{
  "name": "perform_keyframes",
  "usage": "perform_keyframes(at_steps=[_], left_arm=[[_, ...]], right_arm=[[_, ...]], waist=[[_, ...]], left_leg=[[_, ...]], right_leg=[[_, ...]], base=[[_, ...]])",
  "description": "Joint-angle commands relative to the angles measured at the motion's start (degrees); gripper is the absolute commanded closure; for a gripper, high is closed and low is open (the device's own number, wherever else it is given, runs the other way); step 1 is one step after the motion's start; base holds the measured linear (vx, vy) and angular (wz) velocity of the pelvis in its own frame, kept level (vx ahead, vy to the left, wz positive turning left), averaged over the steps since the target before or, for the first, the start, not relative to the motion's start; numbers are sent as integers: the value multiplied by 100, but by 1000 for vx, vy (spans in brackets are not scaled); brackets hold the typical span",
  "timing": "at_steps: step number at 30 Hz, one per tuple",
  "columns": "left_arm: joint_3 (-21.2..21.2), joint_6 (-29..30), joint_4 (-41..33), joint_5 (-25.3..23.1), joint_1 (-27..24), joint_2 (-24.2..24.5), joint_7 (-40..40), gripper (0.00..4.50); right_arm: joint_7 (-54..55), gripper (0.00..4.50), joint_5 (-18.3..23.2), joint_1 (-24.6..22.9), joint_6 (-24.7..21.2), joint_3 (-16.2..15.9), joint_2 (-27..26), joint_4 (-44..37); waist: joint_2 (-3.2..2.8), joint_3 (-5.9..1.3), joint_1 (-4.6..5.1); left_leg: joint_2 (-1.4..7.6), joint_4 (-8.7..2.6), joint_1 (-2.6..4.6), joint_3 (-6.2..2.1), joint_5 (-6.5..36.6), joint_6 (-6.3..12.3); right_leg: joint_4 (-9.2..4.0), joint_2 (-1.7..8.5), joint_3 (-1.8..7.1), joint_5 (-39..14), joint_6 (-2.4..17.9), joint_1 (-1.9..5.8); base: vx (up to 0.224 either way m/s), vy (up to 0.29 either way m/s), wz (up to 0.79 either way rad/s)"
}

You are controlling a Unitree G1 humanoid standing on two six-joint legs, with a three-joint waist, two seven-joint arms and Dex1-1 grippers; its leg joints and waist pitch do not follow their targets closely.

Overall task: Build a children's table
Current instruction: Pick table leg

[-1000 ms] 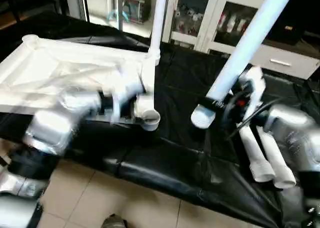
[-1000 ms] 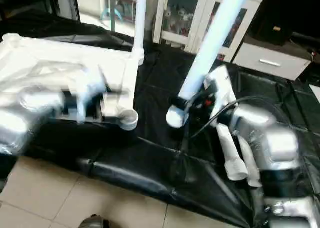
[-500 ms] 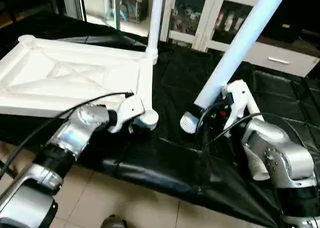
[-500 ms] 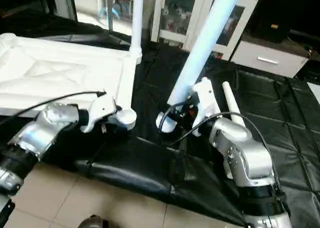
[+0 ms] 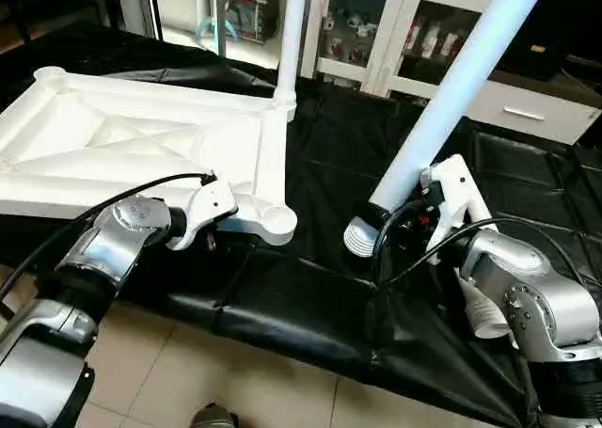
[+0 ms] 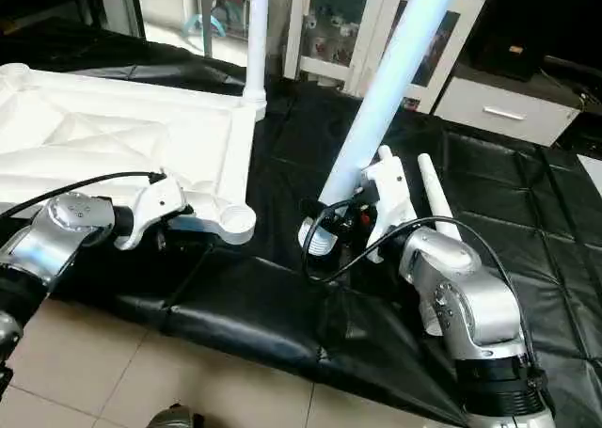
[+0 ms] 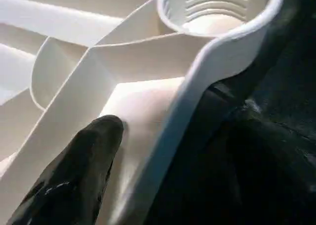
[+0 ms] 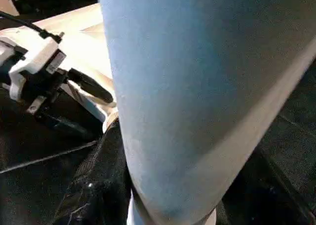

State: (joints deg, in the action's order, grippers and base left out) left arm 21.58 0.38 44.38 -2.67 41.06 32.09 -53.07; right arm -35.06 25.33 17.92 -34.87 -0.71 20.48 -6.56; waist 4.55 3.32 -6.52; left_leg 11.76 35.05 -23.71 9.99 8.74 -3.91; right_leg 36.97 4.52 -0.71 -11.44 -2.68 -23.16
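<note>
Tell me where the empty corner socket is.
In the left eye view the empty socket sits at the tabletop's near right corner, beside the left gripper, with the held leg's threaded end to its right.

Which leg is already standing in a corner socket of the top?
The upright leg at the tabletop's far corner. The right gripper holds another leg tilted over the black mat; the near corner socket is empty.

The left arm reaches in from seven o'clock, its silver forearm angled toward one o'clock, and the left pincer (image 5: 214, 223) stands open, one black finger (image 7: 74, 175) lying on the table top's (image 5: 141, 141) ribbed underside. The right arm comes in from five o'clock, forearm bent toward eleven o'clock. The right pincer (image 5: 406, 223) is clamped around the lower end of a tilted leg (image 5: 451, 94).
</note>
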Motion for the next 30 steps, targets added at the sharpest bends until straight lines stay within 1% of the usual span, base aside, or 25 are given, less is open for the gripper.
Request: perform_keyframes(at_steps=[1, 2, 3, 4, 5, 8, 9, 10, 11, 12, 13, 14, 15, 16, 17, 18, 20, 21, 22, 25, 26, 27, 28, 30], left_arm=[[-29, -82, 62, -47, 108, -90, -51, 81], [-31, -91, 81, -48, 114, -102, -74, 81], [-9, -96, 79, -53, 100, -113, -171, 101], [6, -104, 70, -60, 87, -116, -227, 101], [10, -106, 69, -61, 84, -117, -241, 124], [59, -127, 62, -86, 49, -128, -495, 133], [63, -146, 76, -100, 48, -132, -535, 153], [80, -168, 84, -125, 40, -123, -569, 153], [91, -183, 101, -161, 37, -114, -589, 173], [111, -181, 99, -207, 30, -96, -637, 177], [114, -179, 96, -212, 28, -93, -646, 182], [121, -169, 84, -229, 24, -85, -679, 191], [122, -121, 27, -220, 4, -73, -726, 191], [124, -97, -1, -223, -5, -67, -749, 214], [126, -65, -38, -227, -16, -59, -778, 222], [136, -38, -100, -243, -36, -45, -817, 222], [157, 85, -393, -304, -112, -36, -894, 242], [156, 119, -466, -301, -126, -46, -900, 256], [154, 149, -534, -296, -137, -57, -905, 256], [144, 179, -703, -263, -165, -97, -929, 285], [152, 164, -1016, -199, -248, -182, -956, 293], [171, 153, -1232, -167, -313, -261, -931, 293], [176, 165, -1317, -160, -337, -300, -908, 299], [189, 181, -1418, -146, -365, -347, -902, 319]], right_arm=[[6, 264, 35, 62, -39, -10, 62, -126], [4, 264, 36, 60, -41, -8, 63, -129], [-1, 264, 35, 56, -47, -3, 68, -135], [-10, 264, 32, 52, -47, -3, 71, -135], [-12, 264, 32, 51, -47, -3, 72, -136], [-47, 264, 5, 46, -36, 1, 85, -121], [-53, 264, 3, 48, -35, 3, 88, -119], [-58, 264, 3, 55, -36, 4, 93, -114], [-70, 264, -4, 70, -33, 5, 104, -99], [-91, 264, -8, 96, -28, 12, 123, -72], [-93, 264, -9, 99, -28, 13, 125, -68], [-103, 264, -9, 109, -26, 19, 133, -56], [-125, 264, -17, 118, -16, 16, 151, -39], [-133, 264, -22, 121, -12, 14, 158, -32], [-145, 264, -27, 125, -7, 11, 168, -24], [-162, 264, -38, 128, 5, 5, 181, -10], [-183, 264, -58, 147, 36, 8, 192, 29], [-183, 264, -62, 156, 43, 8, 189, 38], [-181, 264, -66, 165, 50, 8, 186, 46], [-170, 264, -68, 192, 53, 3, 175, 54], [-144, 264, -73, 202, 55, -13, 151, 44], [-131, 264, -70, 196, 54, -16, 132, 34], [-131, 264, -69, 193, 53, -14, 123, 30], [-130, 264, -71, 186, 52, -10, 113, 26]], waist=[[-109, -396, 10], [-108, -396, 10], [-106, -395, 9], [-104, -394, 10], [-97, -392, 9], [-88, -389, 12], [-95, -388, 11], [-98, -392, 11], [-98, -392, 11], [-83, -397, 11], [-84, -396, 10], [-72, -398, 9], [-74, -400, 5], [-75, -401, 7], [-68, -400, 8], [-71, -405, 3], [-69, -404, 2], [-72, -404, 2], [-73, -405, -2], [-78, -408, -4], [-79, -408, -1], [-78, -410, -1], [-83, -412, -12], [-86, -416, -22]], left_leg=[[117, -542, 275, -29, 1967, -612], [116, -541, 276, -28, 1969, -608], [119, -542, 280, -27, 1976, -603], [120, -543, 279, -26, 1977, -591], [119, -544, 280, -25, 1975, -586], [120, -546, 277, -23, 1963, -570], [123, -550, 282, -24, 1957, -569], [126, -548, 288, -23, 1938, -567], [126, -548, 287, -22, 1926, -568], [127, -546, 284, -19, 1866, -554], [123, -544, 282, -14, 1817, -538], [123, -541, 282, -11, 1788, -528], [121, -536, 285, -7, 1734, -509], [120, -535, 282, -3, 1701, -501], [119, -534, 283, 0, 1694, -496], [123, -530, 289, 2, 1659, -479], [126, -527, 289, 9, 1578, -456], [128, -524, 291, 13, 1543, -440], [129, -521, 296, 18, 1525, -425], [125, -521, 291, 18, 1488, -432], [122, -520, 294, 21, 1491, -431], [141, -527, 291, 13, 1482, -434], [139, -518, 301, 24, 1461, -420], [125, -511, 297, 29, 1396, -389]], right_leg=[[-444, 303, 98, -993, 1074, 97], [-445, 304, 98, -1010, 1074, 97], [-449, 307, 99, -1028, 1081, 96], [-452, 307, 101, -1052, 1081, 96], [-456, 308, 102, -1072, 1079, 98], [-458, 310, 105, -1127, 1069, 101], [-461, 308, 105, -1135, 1064, 99], [-459, 308, 105, -1086, 1069, 98], [-454, 306, 105, -1055, 1074, 99], [-442, 304, 101, -962, 1086, 108], [-439, 301, 103, -903, 1095, 112], [-438, 303, 102, -879, 1098, 118], [-431, 302, 103, -825, 1106, 119], [-427, 299, 103, -781, 1118, 123], [-425, 297, 103, -770, 1122, 124], [-418, 300, 103, -714, 1140, 126], [-412, 298, 104, -632, 1161, 135], [-409, 300, 103, -600, 1182, 136], [-412, 297, 102, -587, 1196, 133], [-404, 289, 98, -535, 1204, 143], [-404, 286, 99, -532, 1204, 141], [-398, 302, 98, -488, 1231, 155], [-399, 291, 96, -440, 1245, 144], [-393, 278, 94, -374, 1236, 150]], base=[[0, 0, 0], [0, 0, 0], [0, 0, 0], [0, 0, 0], [0, 0, 0], [0, 0, 0], [0, 0, 0], [0, 0, 0], [0, 0, 0], [0, 0, 0], [0, 0, 0], [0, 0, 0], [0, 0, 0], [0, 0, 0], [0, 0, 0], [0, 0, 0], [0, 0, 0], [0, 0, 0], [0, 0, 0], [0, 0, 0], [0, 0, 0], [0, 0, 0], [0, 0, 0], [0, 0, 0]])
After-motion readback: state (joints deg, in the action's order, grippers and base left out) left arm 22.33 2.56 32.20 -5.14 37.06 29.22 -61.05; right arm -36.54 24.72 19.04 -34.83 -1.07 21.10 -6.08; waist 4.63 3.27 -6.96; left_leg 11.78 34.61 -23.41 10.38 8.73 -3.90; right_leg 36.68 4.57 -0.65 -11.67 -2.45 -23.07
